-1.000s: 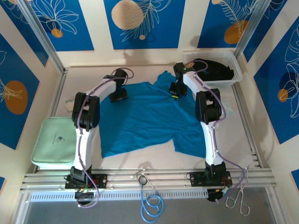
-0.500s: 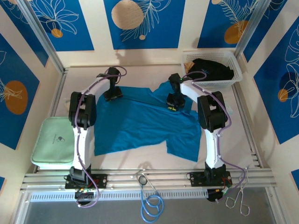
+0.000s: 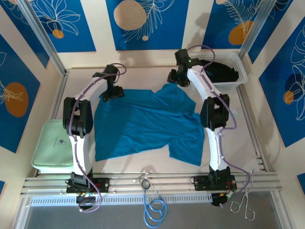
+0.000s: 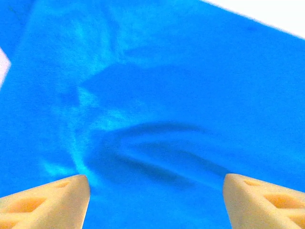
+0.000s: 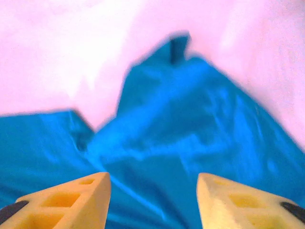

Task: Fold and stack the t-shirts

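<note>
Rail [image 3: 143,180] is seen along the near edge, with both arm bases bolted to it. Blue cable loop [image 3: 155,210] and scissor-handled metal tool [image 3: 242,204] are laid in front of the rail. Pale green pad [image 3: 55,145] is placed at the near left, beside the left arm and apart from the cloth.

Teal-blue t-shirt [image 3: 143,124] is spread on the white table [image 3: 143,76] between the two arms. It is mostly flat, with one sleeve lying out at the near right by the right arm. Shallow wrinkles are seen across the middle, and the far right part is bunched into folds.

Left gripper [image 3: 113,95] is held over the shirt's far left corner. In the left wrist view its fingers [image 4: 57,195] are spread wide with nothing between them, and only creased teal cloth is seen below. Right gripper [image 3: 172,79] is held above the far right bunched part. In the blurred right wrist view its fingers [image 5: 71,195] are parted and nothing is gripped, with the cloth lying below.

White mesh basket [image 3: 239,62] is set at the far right corner, and black t-shirt [image 3: 221,71] is piled inside it.
</note>
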You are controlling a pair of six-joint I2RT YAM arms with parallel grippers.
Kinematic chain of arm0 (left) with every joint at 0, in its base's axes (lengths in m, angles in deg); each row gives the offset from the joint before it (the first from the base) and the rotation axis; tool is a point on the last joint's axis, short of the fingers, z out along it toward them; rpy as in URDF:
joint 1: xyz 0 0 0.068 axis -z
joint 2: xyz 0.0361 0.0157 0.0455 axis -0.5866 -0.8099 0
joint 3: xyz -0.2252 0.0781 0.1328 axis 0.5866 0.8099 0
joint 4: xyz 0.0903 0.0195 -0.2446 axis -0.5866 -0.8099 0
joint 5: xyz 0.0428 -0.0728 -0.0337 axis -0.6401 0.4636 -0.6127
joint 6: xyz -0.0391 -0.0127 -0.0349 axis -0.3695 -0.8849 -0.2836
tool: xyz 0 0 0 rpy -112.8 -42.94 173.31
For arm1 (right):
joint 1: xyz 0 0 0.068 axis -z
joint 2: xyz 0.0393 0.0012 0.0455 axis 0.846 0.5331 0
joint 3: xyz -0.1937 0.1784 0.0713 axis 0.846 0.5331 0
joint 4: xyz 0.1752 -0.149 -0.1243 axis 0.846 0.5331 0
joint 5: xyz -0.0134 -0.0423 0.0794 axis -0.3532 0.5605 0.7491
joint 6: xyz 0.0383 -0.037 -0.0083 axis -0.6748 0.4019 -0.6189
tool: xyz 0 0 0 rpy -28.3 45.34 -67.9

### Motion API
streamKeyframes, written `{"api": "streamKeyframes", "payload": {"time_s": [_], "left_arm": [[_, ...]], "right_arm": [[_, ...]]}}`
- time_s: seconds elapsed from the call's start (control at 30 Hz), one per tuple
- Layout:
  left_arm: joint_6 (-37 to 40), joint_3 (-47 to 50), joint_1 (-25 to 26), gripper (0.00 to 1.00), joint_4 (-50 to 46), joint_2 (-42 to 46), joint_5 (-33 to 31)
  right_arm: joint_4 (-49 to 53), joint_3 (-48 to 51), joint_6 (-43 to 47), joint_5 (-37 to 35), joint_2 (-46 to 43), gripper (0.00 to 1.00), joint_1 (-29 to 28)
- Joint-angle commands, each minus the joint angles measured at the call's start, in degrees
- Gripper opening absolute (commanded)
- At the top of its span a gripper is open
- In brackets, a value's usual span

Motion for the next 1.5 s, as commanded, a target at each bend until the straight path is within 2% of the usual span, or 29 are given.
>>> {"api": "streamKeyframes", "payload": {"time_s": [0.0,0.1,0.23,0.3,0.37,0.43,0.5,0.53,0.67,0.9,1.03,1.2,1.3,1.37,1.47], "left_arm": [[1.52,0.60,0.07,0.74,-2.08,1.81,0.91],[1.66,0.90,0.23,0.74,-1.39,0.73,1.85],[1.31,0.57,0.91,0.74,-0.57,-1.48,2.69],[1.35,0.32,1.33,0.74,-0.38,-2.31,2.71],[1.40,0.47,1.54,0.74,-0.24,-2.83,2.56],[1.44,0.82,1.65,0.74,-0.14,-3.12,2.44],[1.39,1.45,1.64,0.74,0.10,-2.97,2.34],[1.40,1.95,1.66,0.74,0.21,-2.70,2.31],[1.59,4.22,1.73,0.74,1.05,-1.03,2.06],[1.48,8.35,1.78,0.74,2.49,2.34,0.81],[1.09,10.68,1.74,0.74,3.33,4.03,0.09],[0.51,13.19,1.77,0.74,4.90,4.97,0.24],[0.65,13.82,1.83,0.74,4.97,4.95,0.51],[0.77,14.09,1.86,0.73,4.95,5.11,0.19],[0.91,14.71,1.95,0.73,4.92,5.99,-0.51]], "right_arm": [[8.35,-10.49,9.23,-0.20,10.59,0.52,0.36],[9.78,-18.71,11.60,-0.86,16.57,0.54,1.42],[6.71,-18.99,9.87,2.84,18.53,0.59,4.07],[5.70,-18.42,8.69,6.11,19.09,0.57,4.82],[5.56,-18.42,8.16,8.15,19.78,0.45,4.86],[5.54,-18.33,7.60,9.43,20.07,0.20,4.48],[5.86,-18.33,7.09,10.57,19.78,0.05,4.38],[6.18,-18.33,6.71,10.83,19.37,0.00,4.30],[6.33,-14.59,5.61,10.38,14.51,0.00,3.93],[-1.64,8.65,2.73,2.17,-4.51,0.00,0.27],[-7.53,26.10,-4.32,-1.73,-14.13,0.00,-2.90],[-17.89,46.51,-17.11,1.72,-19.22,0.00,-8.59],[-19.88,50.21,-20.43,3.91,-19.09,0.01,-12.42],[-17.50,48.91,-20.10,2.98,-19.19,0.05,-14.30],[-12.88,45.75,-18.90,-0.37,-21.51,0.20,-14.89]]}}
